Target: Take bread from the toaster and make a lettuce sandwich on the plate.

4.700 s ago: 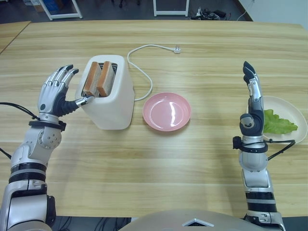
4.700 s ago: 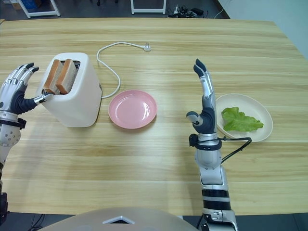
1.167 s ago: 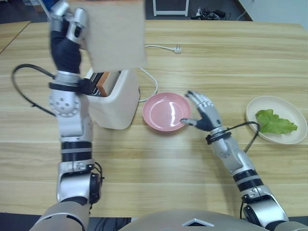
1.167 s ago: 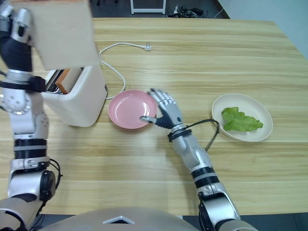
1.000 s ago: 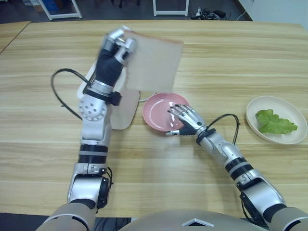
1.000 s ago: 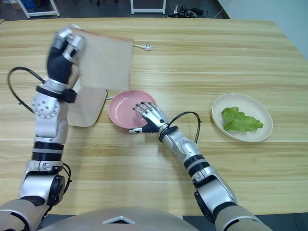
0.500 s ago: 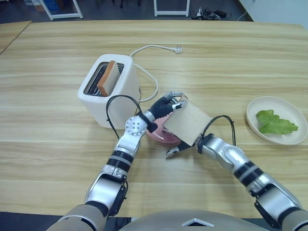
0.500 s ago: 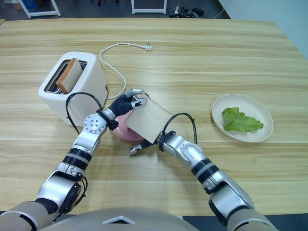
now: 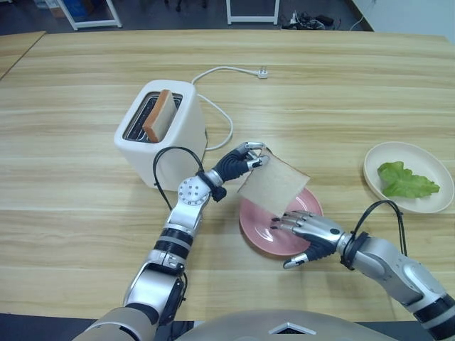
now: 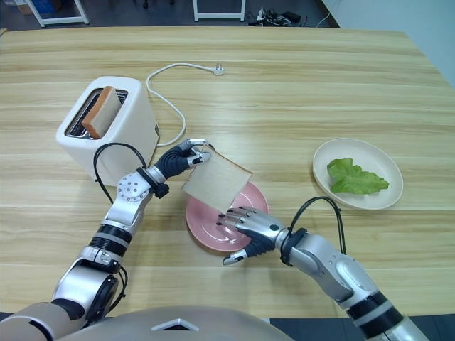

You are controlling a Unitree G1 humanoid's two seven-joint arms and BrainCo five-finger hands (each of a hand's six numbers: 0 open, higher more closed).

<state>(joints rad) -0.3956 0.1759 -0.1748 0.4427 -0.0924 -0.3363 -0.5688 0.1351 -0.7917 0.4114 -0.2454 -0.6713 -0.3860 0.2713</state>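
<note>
L robot hand [image 9: 238, 160] w/ bread [image 9: 274, 186], toaster [image 9: 186, 126] behind

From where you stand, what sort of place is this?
Probably a lab or workshop staged as a kitchen: a toaster and pink plate sit on a wooden table, with metal frames and loose cables behind it.

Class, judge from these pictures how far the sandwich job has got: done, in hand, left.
Done: one bread slice is out of the toaster. In hand: the left hand holds it tilted over the pink plate, where the right hand rests. Left: the second slice in the toaster, and the lettuce.
</note>
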